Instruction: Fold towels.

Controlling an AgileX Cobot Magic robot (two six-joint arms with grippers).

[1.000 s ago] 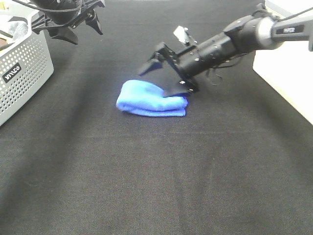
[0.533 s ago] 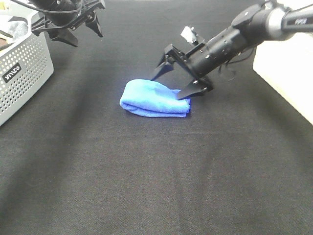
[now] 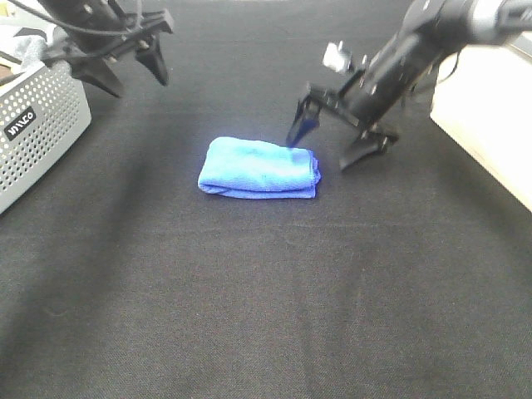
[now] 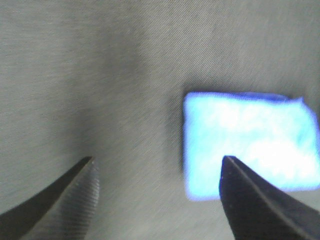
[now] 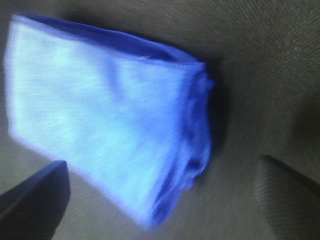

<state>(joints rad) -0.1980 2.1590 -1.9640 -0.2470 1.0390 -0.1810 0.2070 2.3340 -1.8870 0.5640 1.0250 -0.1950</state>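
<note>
The folded blue towel [image 3: 259, 169] is lying flat on the black bench [image 3: 274, 291], held by nothing. The right gripper [image 3: 341, 143] is hanging just beside its right end, jaws spread wide and empty. The left gripper [image 3: 125, 71] is hovering well apart near the grey basket [image 3: 37, 125], also gaping and empty.

Folded towel [image 3: 258, 169]: soft, fuzzy blue microfibre cloth with a matt nap, lying just beside the right gripper [image 3: 341, 143]. Table cover [image 3: 266, 291]: black woven fabric, matt, finely textured under both grippers. Gripper fingers [image 4: 75, 200]: dark, hard, matt material, ribbed on the inner pad face. Basket [image 3: 41, 125] near the left gripper [image 3: 125, 71]: grey perforated plastic, smooth.
</note>
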